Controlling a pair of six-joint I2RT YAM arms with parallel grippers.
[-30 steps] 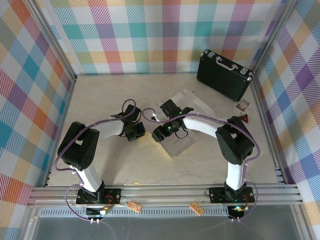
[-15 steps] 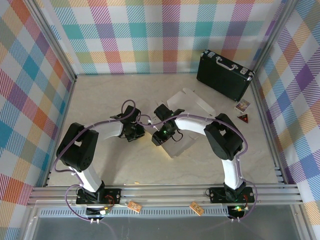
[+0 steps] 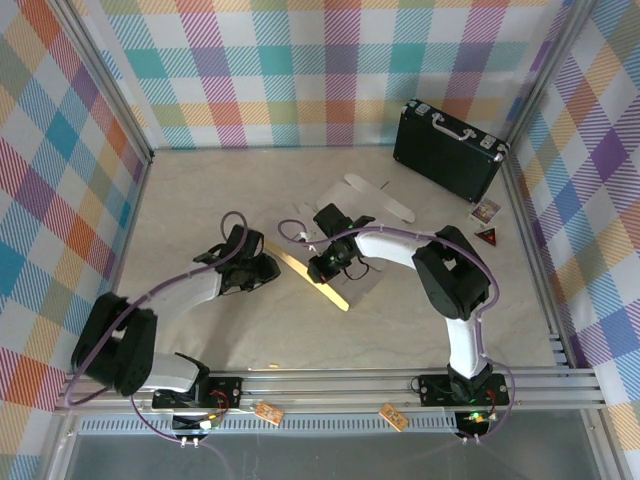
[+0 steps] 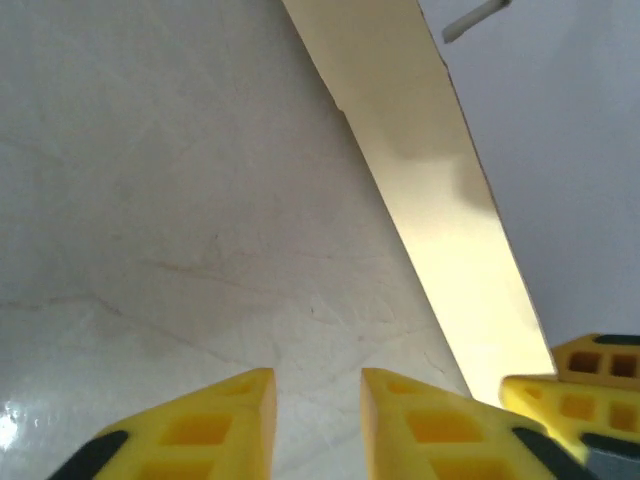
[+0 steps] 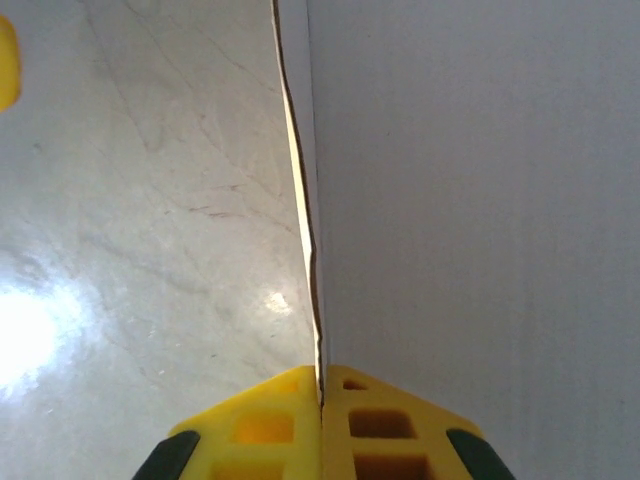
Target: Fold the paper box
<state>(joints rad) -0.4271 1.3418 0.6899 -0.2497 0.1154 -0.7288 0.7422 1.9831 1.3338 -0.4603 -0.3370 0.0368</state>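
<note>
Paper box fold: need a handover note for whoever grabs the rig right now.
Left gripper: open, empty, hovering over the table just beside the raised tan flap.
Right gripper: shut on the edge of the paper box, holding that flap up.
Done: one side flap stands on edge; the rest appears to lie mostly flat, white side up, mid-table.
Left: remaining flaps, walls and tabs; box not yet formed.

One paper box (image 3: 312, 277) — one briefcase (image 3: 447, 150)
</note>
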